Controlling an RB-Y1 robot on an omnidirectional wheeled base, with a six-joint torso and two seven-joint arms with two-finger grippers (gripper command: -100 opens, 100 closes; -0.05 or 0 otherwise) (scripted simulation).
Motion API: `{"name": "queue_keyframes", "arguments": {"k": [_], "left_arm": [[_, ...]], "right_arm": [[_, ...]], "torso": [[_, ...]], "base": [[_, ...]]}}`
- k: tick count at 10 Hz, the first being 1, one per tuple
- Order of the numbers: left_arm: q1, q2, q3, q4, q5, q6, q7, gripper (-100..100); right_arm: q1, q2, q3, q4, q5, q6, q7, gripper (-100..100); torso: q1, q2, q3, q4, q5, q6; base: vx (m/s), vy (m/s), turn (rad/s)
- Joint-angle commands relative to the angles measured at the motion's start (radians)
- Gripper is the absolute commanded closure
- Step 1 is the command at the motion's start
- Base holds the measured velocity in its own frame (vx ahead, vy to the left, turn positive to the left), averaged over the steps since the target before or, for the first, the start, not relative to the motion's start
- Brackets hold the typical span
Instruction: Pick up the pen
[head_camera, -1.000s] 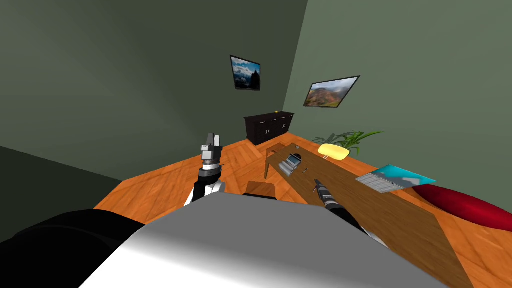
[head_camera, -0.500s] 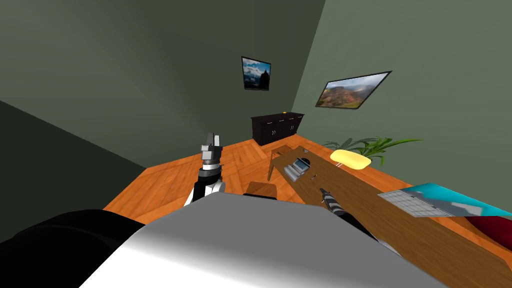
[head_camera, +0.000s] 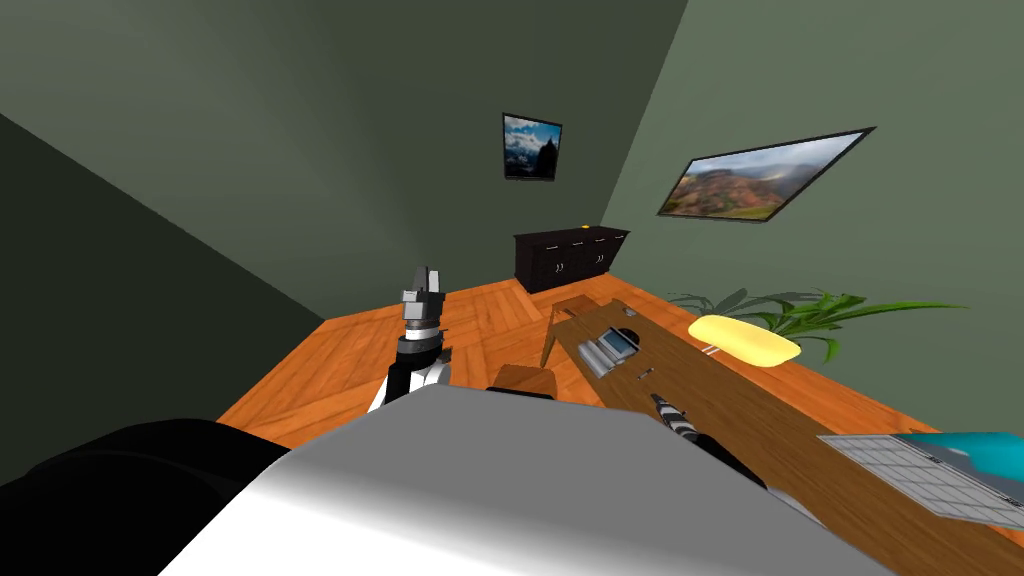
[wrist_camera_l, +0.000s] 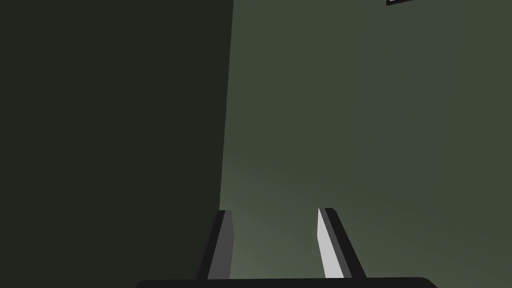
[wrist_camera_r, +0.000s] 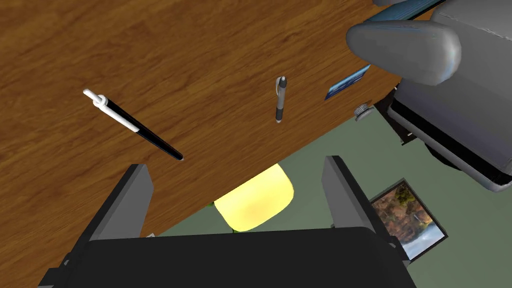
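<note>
The wooden desk (wrist_camera_r: 150, 50) lies below the right tool (wrist_camera_r: 236, 167), whose fingers stand wide apart and hold nothing. Just past its fingertips a black-and-white pen (wrist_camera_r: 131, 125) rests on the desk, with a grey pen (wrist_camera_r: 280, 99) farther off, near the edge. The left tool (head_camera: 424, 285), raised above the floor (head_camera: 340, 370), is parted and empty.

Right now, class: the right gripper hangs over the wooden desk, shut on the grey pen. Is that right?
Not quite. The right gripper hangs over the wooden desk, but it is open and holds nothing; the grey pen lies on the desk beyond its fingertips, as the right wrist view shows.
</note>
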Motion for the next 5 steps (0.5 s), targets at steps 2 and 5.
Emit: {"name": "queue_keyframes", "arguments": {"k": [2, 5], "left_arm": [[0.000, 0.000, 0.000, 0.000, 0.000, 0.000, 0.000, 0], [0.000, 0.000, 0.000, 0.000, 0.000, 0.000, 0.000, 0]], "right_arm": [[-0.022, -0.033, 0.007, 0.087, -0.027, 0.063, 0.045, -100], [-0.041, -0.060, 0.013, 0.162, -0.052, 0.124, 0.084, -100]], "torso": [[0.000, -0.001, 0.000, 0.000, 0.000, -0.001], [-0.001, -0.003, -0.002, -0.001, 0.000, 0.000]], "base": [[0.075, -0.022, 0.243], [0.089, -0.031, 0.167]]}}
